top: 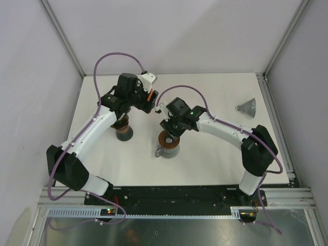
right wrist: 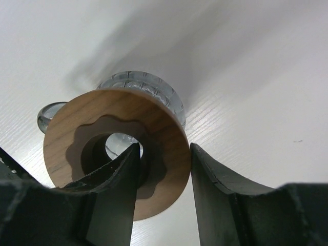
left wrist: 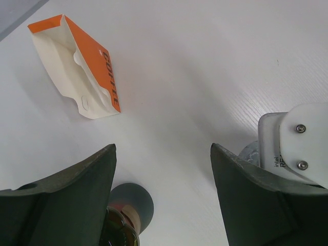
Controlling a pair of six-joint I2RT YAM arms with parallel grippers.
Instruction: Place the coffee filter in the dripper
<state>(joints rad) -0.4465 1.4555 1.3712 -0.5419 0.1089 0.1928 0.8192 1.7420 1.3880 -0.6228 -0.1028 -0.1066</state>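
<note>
Table (top: pixel 210 164), right tool (right wrist: pixel 164 154) perhaps astride dripper (right wrist: pixel 102 118) rim

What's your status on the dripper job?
Left gripper open, empty. Right gripper astride the dripper at its wooden collar, grip unclear. Grey cone at the right of the table is probably the filter; coffee box lies open on the table.

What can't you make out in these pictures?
Grey cone: top view, too small to identify.
Dark-based object: left wrist view, cut off by the bottom edge.
Right tool on wooden ring: right wrist view, too close to tell whether it grips.
</note>
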